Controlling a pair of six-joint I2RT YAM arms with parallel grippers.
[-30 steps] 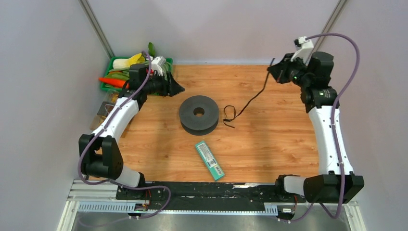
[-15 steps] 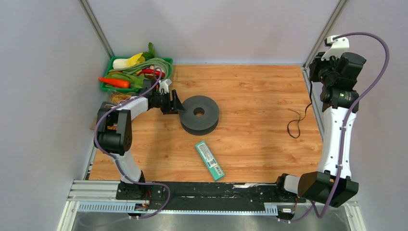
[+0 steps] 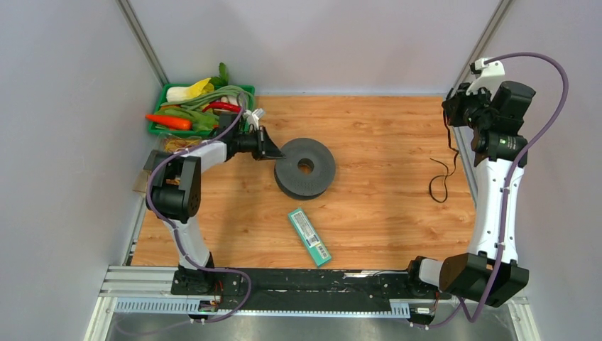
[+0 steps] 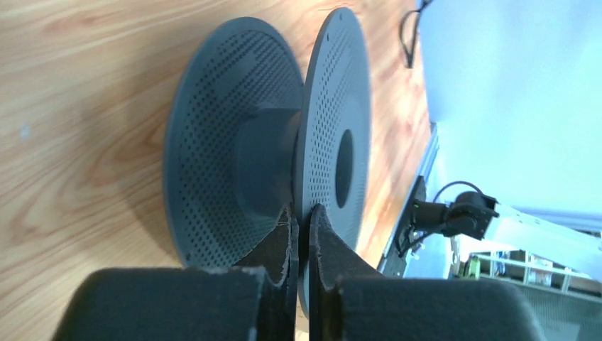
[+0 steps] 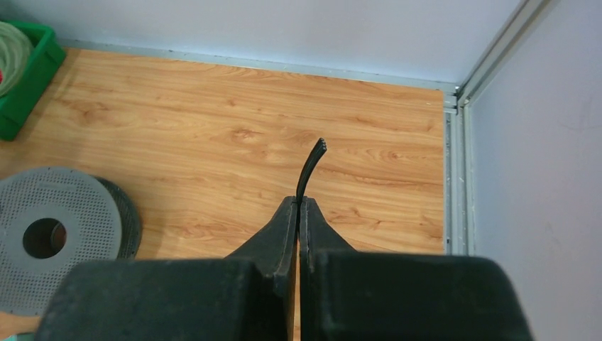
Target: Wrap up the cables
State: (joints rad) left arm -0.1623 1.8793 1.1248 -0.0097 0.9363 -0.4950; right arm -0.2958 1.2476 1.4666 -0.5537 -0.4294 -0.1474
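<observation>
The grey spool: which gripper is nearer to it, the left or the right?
Left. The left gripper pinches the rim of the spool, so it touches it. The right gripper is far off at the right edge of the table, holding the black cable.

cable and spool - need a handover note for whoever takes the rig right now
Left end effector: shut on the rim of the top flange of the spool, which sits near the table's centre.
Right end effector: shut on the cable near one end, raised at the far right corner. The rest hangs to a loop on the table by its right edge.
Done: both grasped. The hub is bare, no turns on it.
Left: bring the cable to the hub and wind it.
</observation>
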